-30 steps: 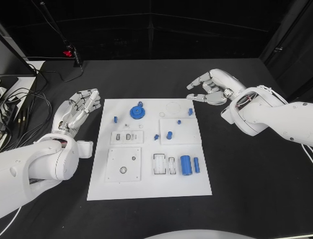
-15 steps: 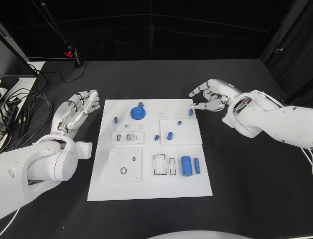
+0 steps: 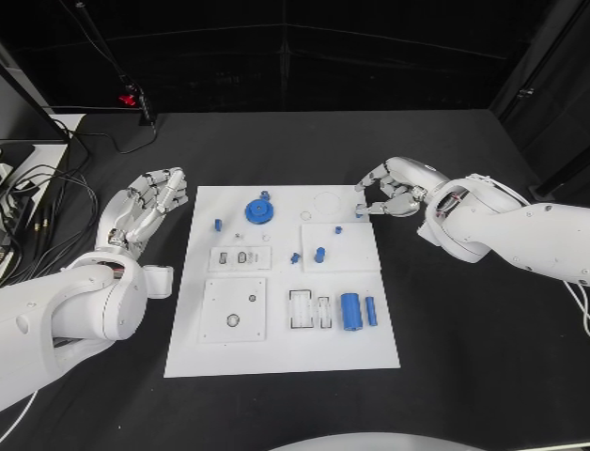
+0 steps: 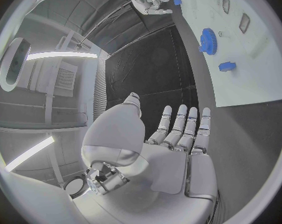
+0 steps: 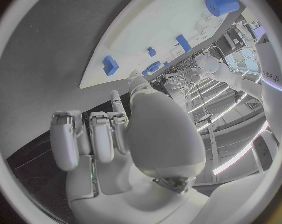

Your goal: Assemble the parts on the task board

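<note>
At the board's far right edge, your right robot hand [image 3: 394,191] hovers, fingers curled on nothing, just right of the small blue part [image 3: 359,211]. That part stands upright; your left robot hand [image 3: 147,202], open and empty, is well apart.

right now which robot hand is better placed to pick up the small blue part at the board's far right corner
Right. The right robot hand hovers just beside that small blue part, while the left robot hand lies flat off the task board, across from it.

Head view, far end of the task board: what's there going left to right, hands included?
Left hand → small blue part near the board's left edge → blue gear → small blue part near the board's right edge → right hand, all along the task board.
</note>
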### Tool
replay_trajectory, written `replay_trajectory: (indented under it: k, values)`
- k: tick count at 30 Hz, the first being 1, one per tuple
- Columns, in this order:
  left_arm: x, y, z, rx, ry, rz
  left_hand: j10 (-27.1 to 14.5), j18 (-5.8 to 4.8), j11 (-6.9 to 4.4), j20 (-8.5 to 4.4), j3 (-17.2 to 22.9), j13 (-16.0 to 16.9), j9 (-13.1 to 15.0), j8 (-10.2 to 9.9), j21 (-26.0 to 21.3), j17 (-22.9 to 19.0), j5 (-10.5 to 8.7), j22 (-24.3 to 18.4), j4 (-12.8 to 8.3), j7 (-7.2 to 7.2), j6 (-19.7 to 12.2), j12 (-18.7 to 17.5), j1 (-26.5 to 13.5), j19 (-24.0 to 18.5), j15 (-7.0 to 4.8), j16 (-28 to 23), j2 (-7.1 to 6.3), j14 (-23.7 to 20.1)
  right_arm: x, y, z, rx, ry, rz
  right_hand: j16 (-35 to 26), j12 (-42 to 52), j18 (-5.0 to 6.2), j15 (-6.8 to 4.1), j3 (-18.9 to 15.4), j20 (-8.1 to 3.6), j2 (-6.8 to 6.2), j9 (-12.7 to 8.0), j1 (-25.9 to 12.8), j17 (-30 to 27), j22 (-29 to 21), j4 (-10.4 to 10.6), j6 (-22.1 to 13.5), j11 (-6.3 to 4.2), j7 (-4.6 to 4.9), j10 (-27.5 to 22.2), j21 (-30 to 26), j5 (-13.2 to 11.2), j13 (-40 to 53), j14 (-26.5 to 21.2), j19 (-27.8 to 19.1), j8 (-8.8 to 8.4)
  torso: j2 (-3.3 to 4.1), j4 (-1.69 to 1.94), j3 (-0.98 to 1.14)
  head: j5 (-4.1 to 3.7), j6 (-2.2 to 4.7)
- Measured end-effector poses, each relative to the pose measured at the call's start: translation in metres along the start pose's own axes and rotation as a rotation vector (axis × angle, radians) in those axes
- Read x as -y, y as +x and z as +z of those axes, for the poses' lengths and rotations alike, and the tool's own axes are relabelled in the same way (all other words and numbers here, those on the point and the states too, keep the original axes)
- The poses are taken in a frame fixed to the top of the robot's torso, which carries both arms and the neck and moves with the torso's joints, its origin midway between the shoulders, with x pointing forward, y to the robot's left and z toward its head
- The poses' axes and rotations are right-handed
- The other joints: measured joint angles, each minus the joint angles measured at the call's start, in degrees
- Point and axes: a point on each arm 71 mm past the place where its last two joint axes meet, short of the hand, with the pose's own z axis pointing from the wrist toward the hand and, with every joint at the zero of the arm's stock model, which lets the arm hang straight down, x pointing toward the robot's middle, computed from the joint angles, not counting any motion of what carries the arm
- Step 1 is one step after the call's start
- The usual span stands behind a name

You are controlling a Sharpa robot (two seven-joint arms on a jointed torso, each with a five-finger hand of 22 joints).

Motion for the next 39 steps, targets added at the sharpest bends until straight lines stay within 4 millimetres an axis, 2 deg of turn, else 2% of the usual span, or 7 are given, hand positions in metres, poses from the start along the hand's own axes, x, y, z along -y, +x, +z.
replay_trajectory:
  k: [6,20,26,29,39]
  values:
    - [0.000,0.000,0.000,0.000,0.000,0.000,0.00,0.00,0.00,0.00,0.00,0.00,-0.01,0.04,0.00,0.00,0.00,0.00,0.00,0.00,0.00,0.00,0.06,0.00,0.00,0.00,0.06,0.00,0.000,0.002,0.001,-0.019,0.007,-0.002,0.00,0.00,0.00,0.00,0.00,0.00,0.00,0.11,0.00,0.00,0.00,0.00,0.21,0.00,-0.21,0.00,0.00,0.00,0.00,0.00,0.00,0.22,-0.01,0.00,-0.02,0.10,-0.04]
    - [0.000,-0.001,0.000,0.001,0.000,0.000,0.00,0.00,0.00,0.00,0.00,0.00,-0.01,0.04,0.00,0.00,0.00,0.00,0.00,0.00,0.00,0.00,0.06,0.00,0.00,0.00,0.06,0.00,0.001,0.009,0.004,-0.060,0.047,-0.021,0.00,0.00,0.00,0.00,0.00,0.00,0.02,0.16,0.01,-0.01,0.00,0.00,0.40,0.00,-0.02,0.00,0.00,0.80,0.00,0.00,0.00,0.22,-0.01,0.07,-0.02,0.36,-0.15]
    - [0.000,-0.001,0.000,0.001,-0.001,0.000,0.00,0.00,0.00,0.00,0.00,0.00,-0.01,0.04,0.00,0.00,0.00,0.00,0.00,0.00,0.00,0.00,0.06,0.00,0.00,0.00,0.06,0.00,0.001,0.012,0.005,-0.078,0.062,-0.034,0.00,0.00,0.00,0.00,0.49,0.00,0.10,0.23,0.84,-0.01,0.00,-0.10,1.15,-0.03,-0.30,-0.03,0.00,1.19,0.00,0.00,0.00,0.46,-0.01,0.07,-0.02,0.49,-0.27]
    - [0.000,-0.001,0.000,0.001,-0.001,0.000,0.00,0.00,0.00,0.00,0.00,0.00,-0.01,0.04,0.00,0.00,0.00,-0.01,0.00,0.00,0.00,0.00,0.06,0.00,0.00,0.00,0.06,0.00,0.000,0.013,0.005,-0.087,0.072,-0.041,0.00,0.00,0.00,0.00,0.68,0.00,0.28,0.29,1.02,-0.01,0.00,-0.28,1.35,-0.21,-0.10,-0.21,0.00,1.19,0.00,0.00,0.00,0.46,-0.01,0.06,-0.02,0.50,-0.34]
    - [0.000,-0.001,-0.001,0.001,-0.001,0.000,0.00,0.00,0.00,0.00,0.00,0.00,-0.01,0.04,0.00,0.00,0.00,-0.01,0.00,0.00,0.00,0.00,0.06,0.00,0.00,0.00,0.06,0.00,0.000,0.016,0.007,-0.101,0.092,-0.059,0.00,0.00,0.00,-0.21,1.74,0.00,0.78,0.51,1.52,-0.02,0.00,-0.28,3.23,-0.42,-0.61,0.00,0.00,1.75,0.00,0.21,0.00,1.15,-0.01,0.05,0.01,0.64,-0.50]
